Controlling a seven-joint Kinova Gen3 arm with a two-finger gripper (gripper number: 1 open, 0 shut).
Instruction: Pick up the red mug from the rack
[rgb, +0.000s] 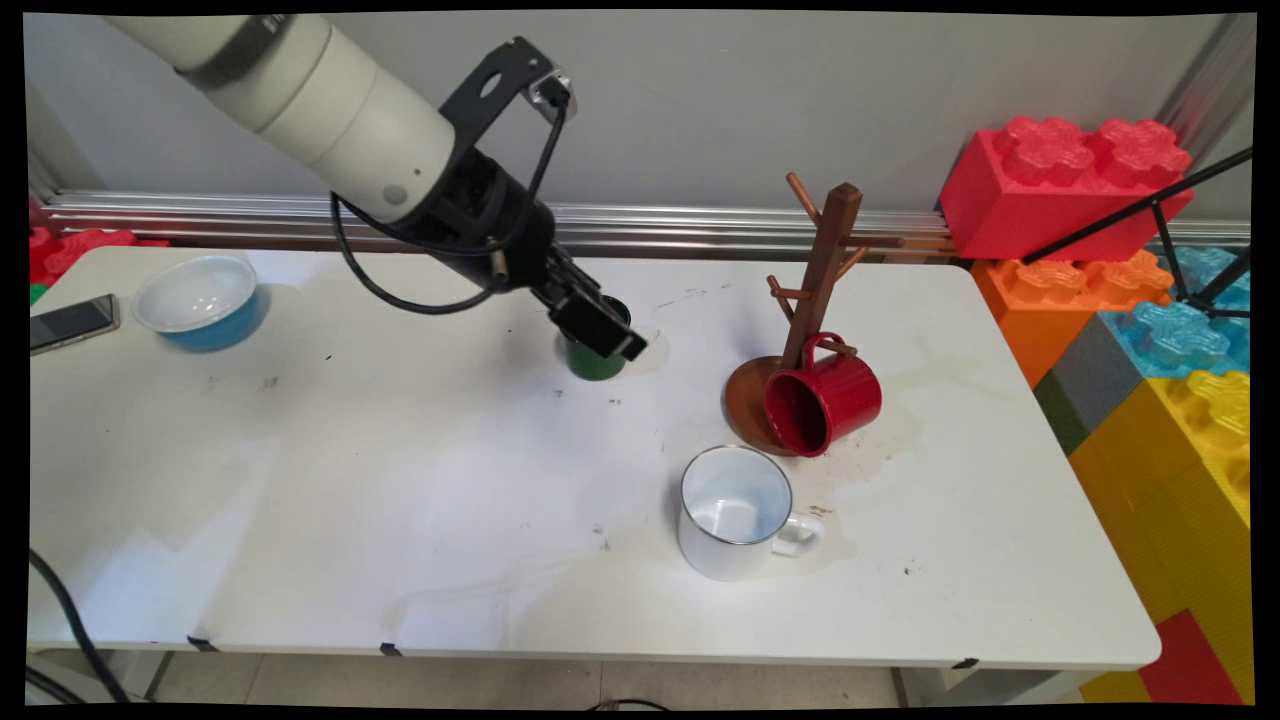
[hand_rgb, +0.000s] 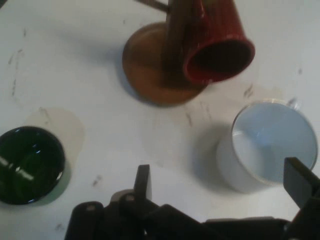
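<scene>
My gripper hangs low over the table's back middle, just above and in front of a dark green cup, partly hiding it. In the hand view the gripper is open, with nothing held between its fingers; the green cup lies off to the left of them. A wooden mug tree stands to the right, and a red mug hangs tilted from its low peg. A white mug stands upright nearer the front. The hand view also shows the red mug, the tree's base and the white mug.
A blue bowl with a white inside and a phone lie at the table's far left. Large toy bricks are stacked past the right edge. A metal rail runs along the wall behind.
</scene>
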